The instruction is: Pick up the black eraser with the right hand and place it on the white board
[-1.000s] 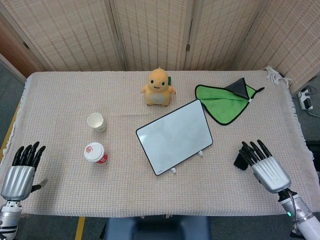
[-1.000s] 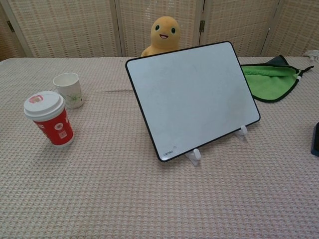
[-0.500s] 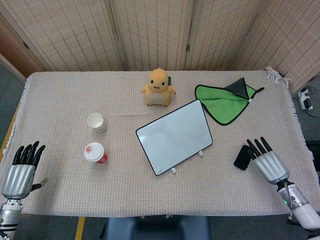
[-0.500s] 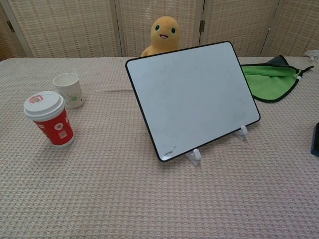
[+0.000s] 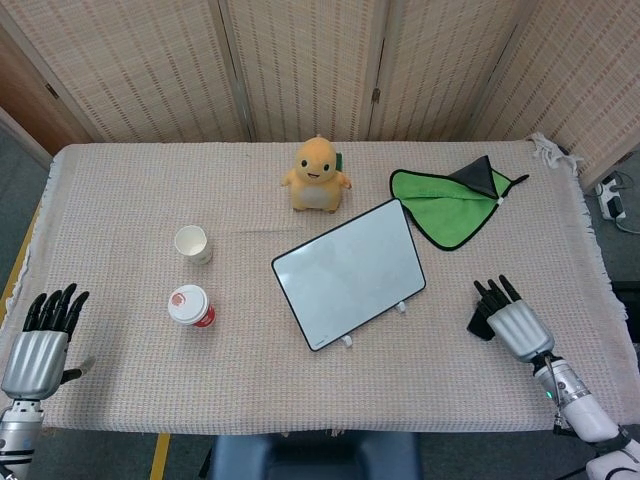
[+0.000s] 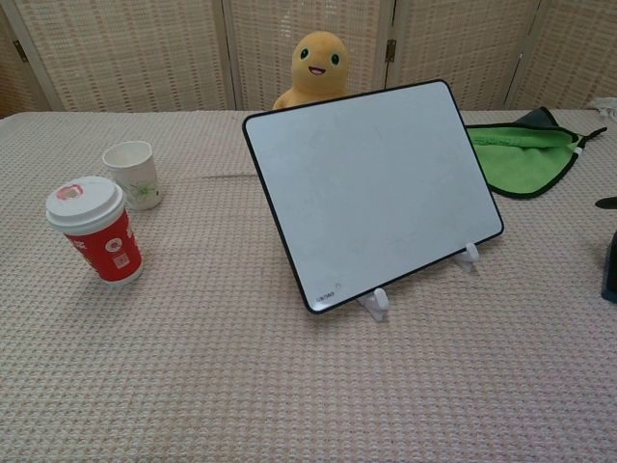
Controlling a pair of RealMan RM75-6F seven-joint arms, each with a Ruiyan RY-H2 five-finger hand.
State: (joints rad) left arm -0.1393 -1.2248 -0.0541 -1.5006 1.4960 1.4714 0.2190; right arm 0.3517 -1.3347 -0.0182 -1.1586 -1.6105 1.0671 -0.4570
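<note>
The black eraser (image 5: 478, 320) lies flat on the table right of the white board (image 5: 350, 272); only its left part shows. My right hand (image 5: 510, 320) hovers over it, palm down, fingers (image 5: 489, 294) spread and holding nothing; whether they touch it I cannot tell. In the chest view the eraser (image 6: 611, 266) is a dark sliver at the right edge, with a dark fingertip (image 6: 605, 203) above it. The white board (image 6: 376, 188) stands tilted on small white feet. My left hand (image 5: 40, 345) rests open at the table's near left corner.
A red cup with a white lid (image 5: 190, 306) and a white paper cup (image 5: 193, 244) stand left of the board. A yellow plush toy (image 5: 316, 175) sits behind it. A green cloth (image 5: 455, 205) lies at the back right. The table's back edge runs far behind my right hand.
My right hand has moved left and lower, and now covers most of the eraser. A fingertip has entered the chest view at the right edge. The left hand is still.
</note>
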